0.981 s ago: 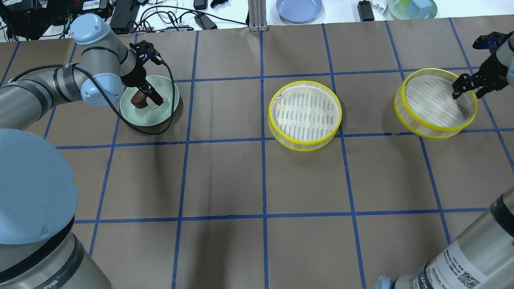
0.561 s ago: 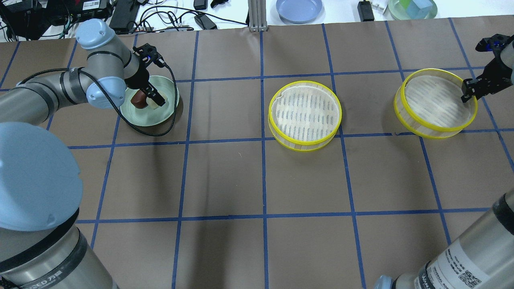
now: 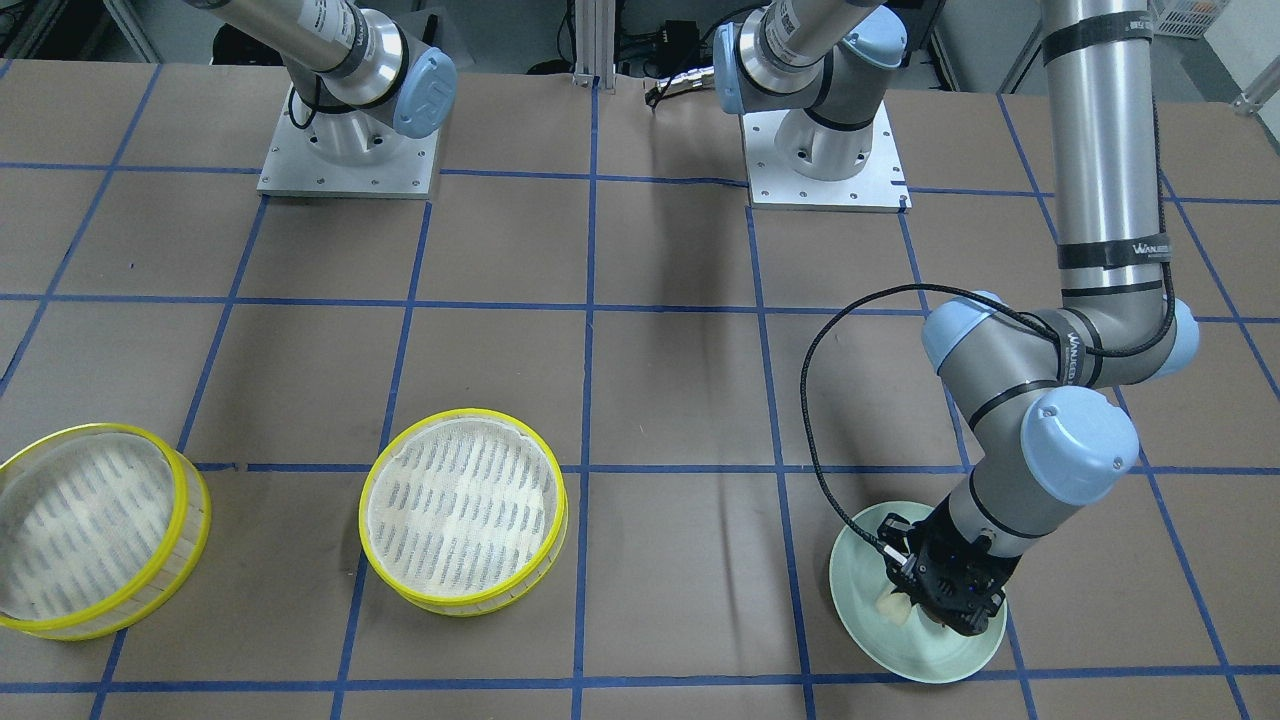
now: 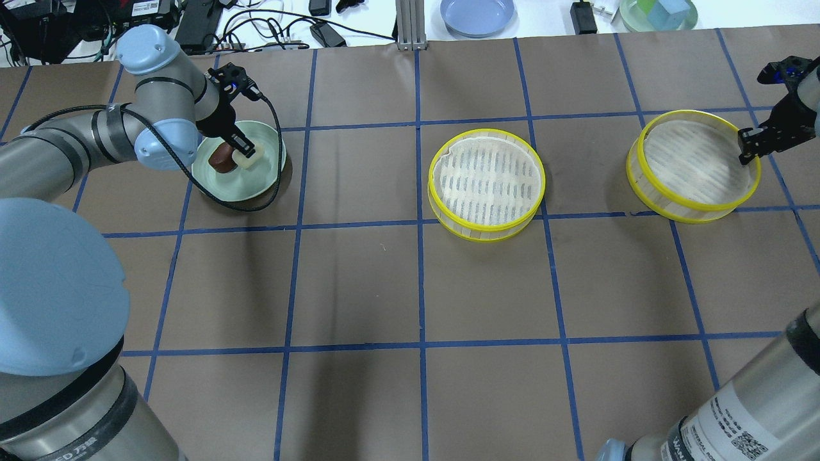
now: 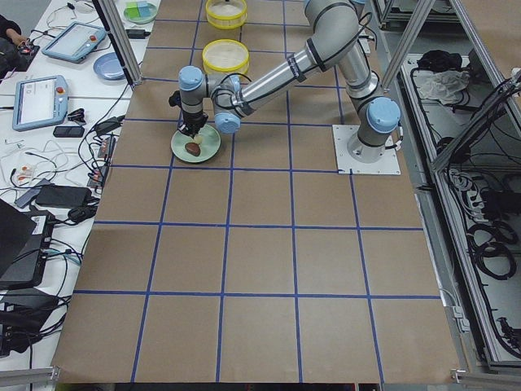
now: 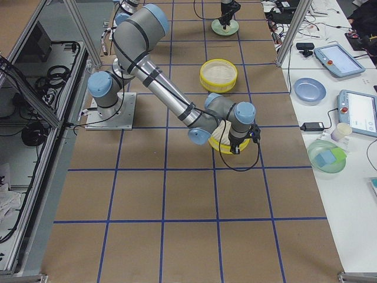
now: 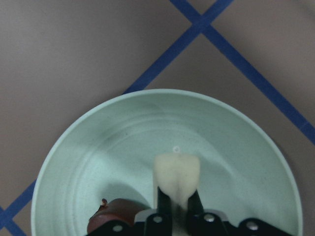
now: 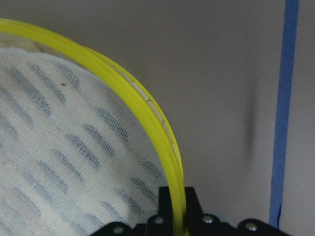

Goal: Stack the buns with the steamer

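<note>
Between our right jaws, over the brown surface (image 4: 359,282), we are clamping the yellow rim of the outer steamer tier (image 4: 679,206). The second steamer tier (image 4: 477,225) is sitting well apart from both pairs. Below our left jaws the mint plate (image 4: 253,186) is lying. Those jaws are gripping the cream bun (image 7: 177,174), with the brown bun (image 4: 222,158) just beside them. We are judging a slow, straight lift with a gentle squeeze best.

Seen from overhead, the plate (image 4: 256,187) lies at ten o'clock on the table (image 4: 359,288), with two buns on it. One bun (image 4: 221,160) sits at nine o'clock of the other bun (image 4: 250,160), which the left gripper (image 4: 243,151) clamps. The middle tier (image 4: 487,228) stands near centre, with the outer tier (image 4: 672,209) at its three o'clock — the right gripper (image 4: 747,152) pinches that tier's three o'clock rim.
</note>
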Available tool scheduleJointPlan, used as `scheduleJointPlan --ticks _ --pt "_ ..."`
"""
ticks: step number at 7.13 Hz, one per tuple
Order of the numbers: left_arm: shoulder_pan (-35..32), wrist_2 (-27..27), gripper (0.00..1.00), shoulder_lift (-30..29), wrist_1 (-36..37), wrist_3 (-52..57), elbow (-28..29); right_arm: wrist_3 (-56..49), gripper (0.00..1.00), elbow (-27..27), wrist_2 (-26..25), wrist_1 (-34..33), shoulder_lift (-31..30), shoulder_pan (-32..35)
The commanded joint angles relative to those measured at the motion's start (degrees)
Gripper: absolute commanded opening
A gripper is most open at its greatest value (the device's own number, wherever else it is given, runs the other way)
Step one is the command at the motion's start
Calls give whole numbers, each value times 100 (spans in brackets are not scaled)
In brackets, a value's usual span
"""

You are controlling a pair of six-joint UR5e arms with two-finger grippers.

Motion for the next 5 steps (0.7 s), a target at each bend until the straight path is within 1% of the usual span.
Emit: scheduleJointPlan --ticks 1,2,4,5 --pt "-503 -94 0 287 69 -1760 289 9 0 -10 -28 15 -202 9" --pt "-863 -103 0 384 104 -3110 342 35 0 -1 -89 76 -438 43" --pt "-1487 -165 0 402 183 -5205 378 149 0 -1 -125 138 -633 96" --pt "-1935 -173 0 403 261 -6138 395 202 0 -1 -168 165 -695 218"
